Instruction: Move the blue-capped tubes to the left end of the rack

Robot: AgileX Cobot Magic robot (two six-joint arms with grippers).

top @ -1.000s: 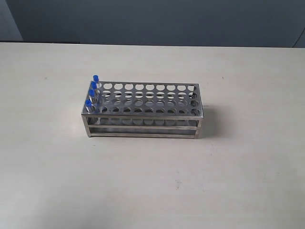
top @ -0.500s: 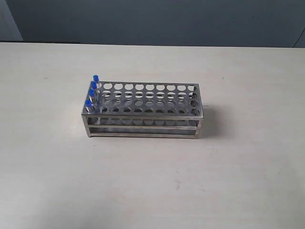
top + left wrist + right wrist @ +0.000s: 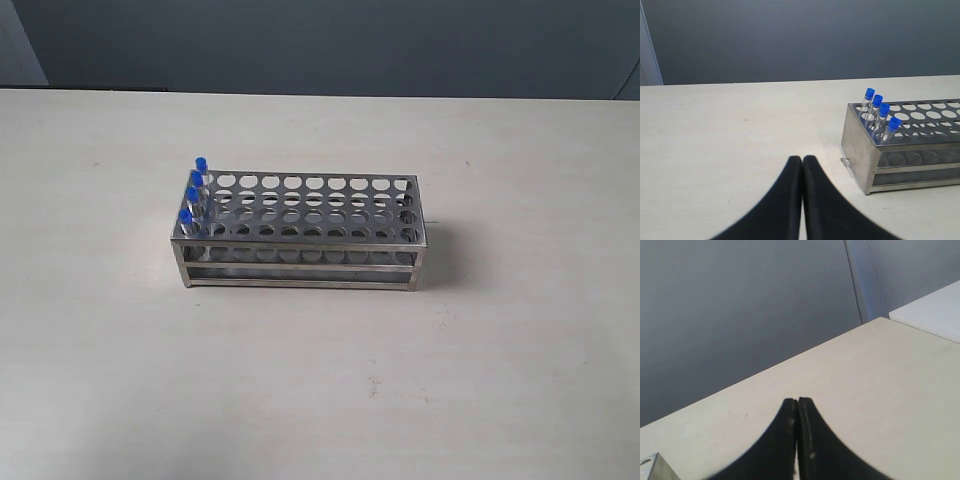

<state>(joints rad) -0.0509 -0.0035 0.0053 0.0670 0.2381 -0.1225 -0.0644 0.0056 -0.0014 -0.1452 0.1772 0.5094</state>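
Note:
The steel rack [image 3: 310, 262] stands in the middle of the table. Several blue-capped tubes [image 3: 192, 196] stand upright in the holes at its left end, one per row. From the left wrist view the same tubes [image 3: 879, 111] show at the near end of the rack [image 3: 860, 150]. My left gripper [image 3: 802, 159] is shut and empty, hanging over bare table a short way off that end. My right gripper [image 3: 797, 401] is shut too, nothing in it, over bare table with only a corner of the rack [image 3: 651, 463] in its view. Neither arm appears in the exterior view.
The pale table [image 3: 520, 380] ends at a dark grey wall [image 3: 320, 45] behind. A white surface [image 3: 935, 310] lies beyond the table's edge in the right wrist view. The rest of the rack's holes hold nothing.

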